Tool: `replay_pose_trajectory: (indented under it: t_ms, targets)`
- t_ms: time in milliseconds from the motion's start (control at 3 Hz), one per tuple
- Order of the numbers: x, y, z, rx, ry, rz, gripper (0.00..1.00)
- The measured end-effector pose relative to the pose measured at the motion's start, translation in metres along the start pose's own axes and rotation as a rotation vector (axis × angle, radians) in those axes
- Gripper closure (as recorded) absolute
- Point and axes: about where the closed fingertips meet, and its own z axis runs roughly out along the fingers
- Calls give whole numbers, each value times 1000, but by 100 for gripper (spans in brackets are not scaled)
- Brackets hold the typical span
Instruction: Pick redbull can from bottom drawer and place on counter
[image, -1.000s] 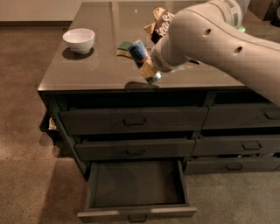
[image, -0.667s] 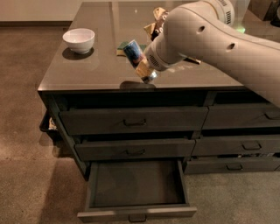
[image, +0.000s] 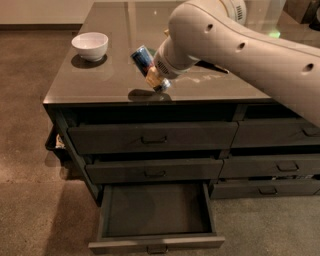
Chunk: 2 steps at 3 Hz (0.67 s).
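Observation:
My gripper (image: 153, 75) is over the front part of the counter (image: 115, 40), at the end of my white arm that reaches in from the upper right. It is opening around the redbull can (image: 143, 58), a slim blue and silver can tilted, its top leaning to the upper left, a little above the counter's glossy top. The can's shadow lies on the counter just below it. The bottom drawer (image: 155, 210) is pulled out toward me at the bottom of the left column, and its inside shows nothing in it.
A white bowl (image: 90, 45) stands on the counter at the left. The two upper drawers (image: 152, 137) of the left column are shut. A narrower column of drawers (image: 280, 150) is on the right. Brown concrete floor lies around the cabinet.
My arm has swung left with the can, carrying it a little way over the counter at the same height. The objects behind it on the counter are now hidden by the arm.

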Motion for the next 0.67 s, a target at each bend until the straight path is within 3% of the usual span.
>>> replay_pose_trajectory:
  t_ms: [667]
  targets:
    - [0, 1, 19, -32, 103, 48, 0]
